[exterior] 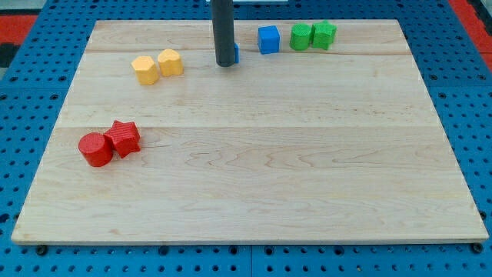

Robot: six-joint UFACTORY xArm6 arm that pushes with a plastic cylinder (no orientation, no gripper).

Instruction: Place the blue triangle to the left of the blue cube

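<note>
The blue cube [268,39] sits near the view's top, right of centre. The blue triangle [236,53] is almost fully hidden behind my rod; only a thin blue sliver shows at the rod's right edge, left of the cube. My tip [225,64] rests on the wooden board [254,169], right in front of the triangle and left of the blue cube. I cannot tell whether the tip touches the triangle.
Two green blocks [313,35] stand side by side right of the blue cube. Two yellow blocks [157,66] sit left of my tip. A red cylinder [95,149] and a red star block [123,138] lie at the view's left. Blue pegboard surrounds the board.
</note>
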